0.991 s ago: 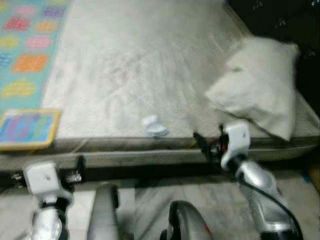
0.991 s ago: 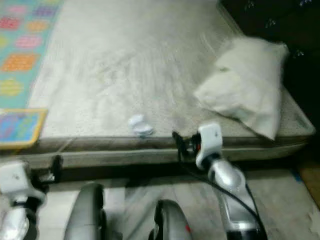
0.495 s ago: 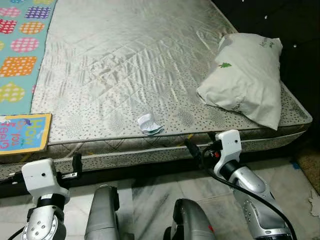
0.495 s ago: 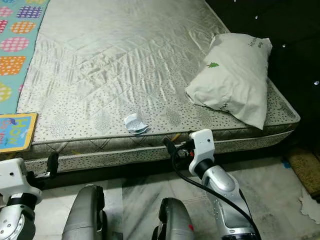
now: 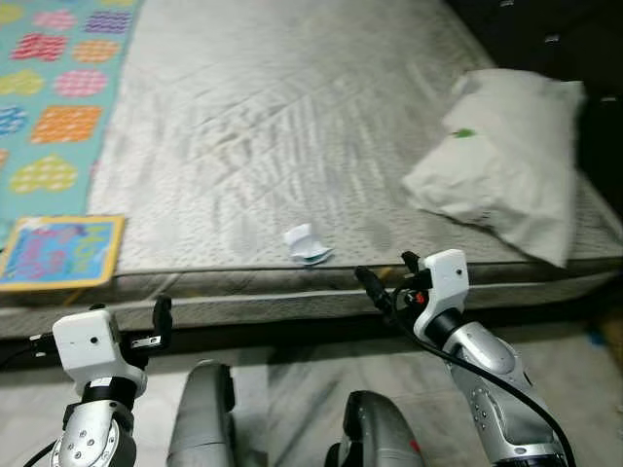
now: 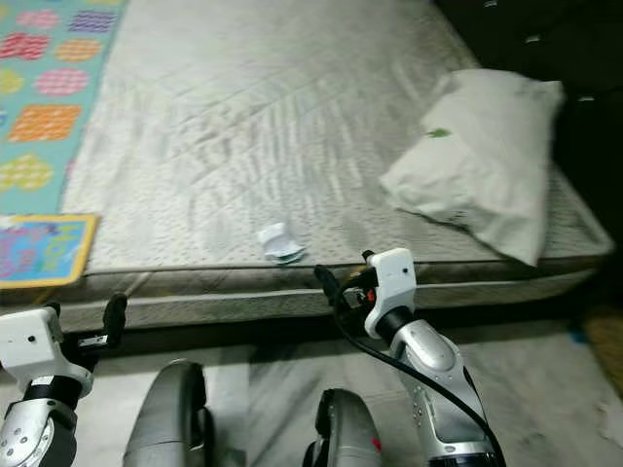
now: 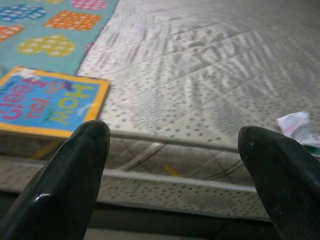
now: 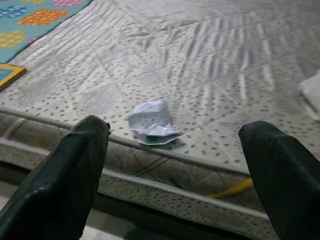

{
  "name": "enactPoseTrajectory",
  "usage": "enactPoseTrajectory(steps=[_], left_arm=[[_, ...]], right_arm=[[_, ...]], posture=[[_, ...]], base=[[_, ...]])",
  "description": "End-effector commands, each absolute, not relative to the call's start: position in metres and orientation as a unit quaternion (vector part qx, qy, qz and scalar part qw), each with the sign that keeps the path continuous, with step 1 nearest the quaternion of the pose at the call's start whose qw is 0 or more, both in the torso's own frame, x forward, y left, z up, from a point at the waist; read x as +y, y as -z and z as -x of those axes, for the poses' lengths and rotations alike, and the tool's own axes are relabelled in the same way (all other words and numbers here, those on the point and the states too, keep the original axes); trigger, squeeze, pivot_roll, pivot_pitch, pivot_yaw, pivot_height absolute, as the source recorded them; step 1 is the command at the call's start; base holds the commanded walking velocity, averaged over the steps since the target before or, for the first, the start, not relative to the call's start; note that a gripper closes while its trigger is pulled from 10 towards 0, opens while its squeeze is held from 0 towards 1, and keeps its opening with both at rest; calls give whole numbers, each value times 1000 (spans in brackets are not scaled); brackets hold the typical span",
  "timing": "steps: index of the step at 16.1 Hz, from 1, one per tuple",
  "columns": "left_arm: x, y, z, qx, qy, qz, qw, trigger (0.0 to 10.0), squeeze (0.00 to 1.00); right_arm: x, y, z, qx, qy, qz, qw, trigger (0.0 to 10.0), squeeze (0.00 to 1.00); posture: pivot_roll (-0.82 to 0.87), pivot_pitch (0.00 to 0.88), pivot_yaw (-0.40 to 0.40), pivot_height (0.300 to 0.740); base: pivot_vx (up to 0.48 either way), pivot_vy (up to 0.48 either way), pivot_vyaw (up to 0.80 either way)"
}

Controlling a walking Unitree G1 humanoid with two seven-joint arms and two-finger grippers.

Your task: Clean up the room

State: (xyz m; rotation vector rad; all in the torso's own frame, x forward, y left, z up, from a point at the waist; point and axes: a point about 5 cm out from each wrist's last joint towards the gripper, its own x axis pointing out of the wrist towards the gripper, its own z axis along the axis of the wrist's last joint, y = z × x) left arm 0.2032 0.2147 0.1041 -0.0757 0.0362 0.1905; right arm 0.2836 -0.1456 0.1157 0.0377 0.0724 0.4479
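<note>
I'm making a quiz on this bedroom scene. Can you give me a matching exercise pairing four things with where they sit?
Things:
1. crumpled paper
2. pillow
3. book
4. right claw

Places:
A. the mattress's right side
B. near the front edge, mid-mattress
C. open, just before the mattress edge
D. front left corner, by the dotted mat

Pairs: 1-B, 2-A, 3-D, 4-C

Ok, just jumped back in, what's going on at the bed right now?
The robot stands at the edge of the mattress. Its right end effector is open and lined up below a crumpled paper scrap near the mattress edge, not touching it. The left end effector is open and empty, near a picture book. A pillow lies to the right.
</note>
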Motion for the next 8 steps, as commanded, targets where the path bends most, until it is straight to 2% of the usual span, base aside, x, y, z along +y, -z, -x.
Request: enactPoseTrajectory(steps=[1,8], left_arm=[[215,-103,-201,20,-92,37,995,10000,0],[214,-103,-201,18,-87,40,995,10000,0]], right_arm=[[-147,-115,-282,39,-218,-22,975,10000,0],[-145,-114,-283,39,-221,-22,974,10000,0]], posture=[[2,202,-135,618],[3,200,-136,618]], base=[[289,0,0],[334,0,0]])
